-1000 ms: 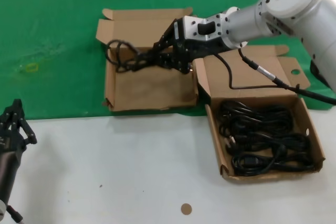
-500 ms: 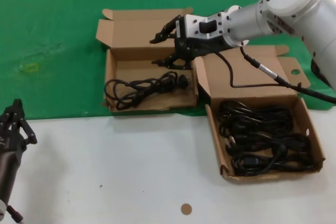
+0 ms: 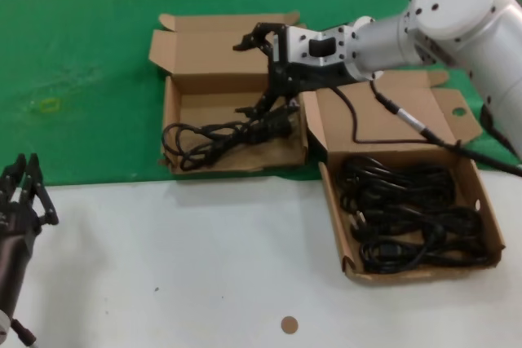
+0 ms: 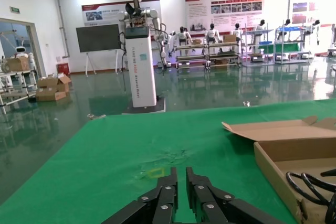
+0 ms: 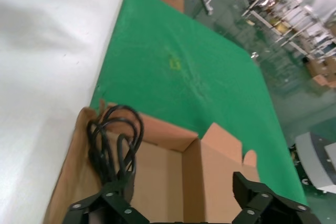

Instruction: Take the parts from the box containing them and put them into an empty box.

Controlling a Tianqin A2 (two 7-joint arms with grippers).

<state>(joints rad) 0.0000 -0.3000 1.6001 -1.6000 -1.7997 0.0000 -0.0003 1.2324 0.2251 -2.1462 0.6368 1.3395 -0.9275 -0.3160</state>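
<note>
Pincer, right [image 3: 259, 71]: head view, spread wide and holding nothing, above the left box [image 3: 175, 152]; judged clear of a delivered cord.
Cord [image 3: 220, 134]: lying loose on that box's floor.
Full box [image 3: 489, 218]: right, remaining cords [image 3: 408, 216] piled inside.
Pincer, left [image 4: 181, 190]: left wrist view, nearly closed, held up at the bench edge.
Right wrist view: wide fingers [image 5: 100, 205] above the coil.

My table [image 3: 204, 266] is white in front, with a green cloth [image 3: 81, 79] on the back. Two brown boxes [image 3: 232, 132] [image 3: 408, 201] sit on it. A small brown dot [image 3: 289, 324] lies near me.
</note>
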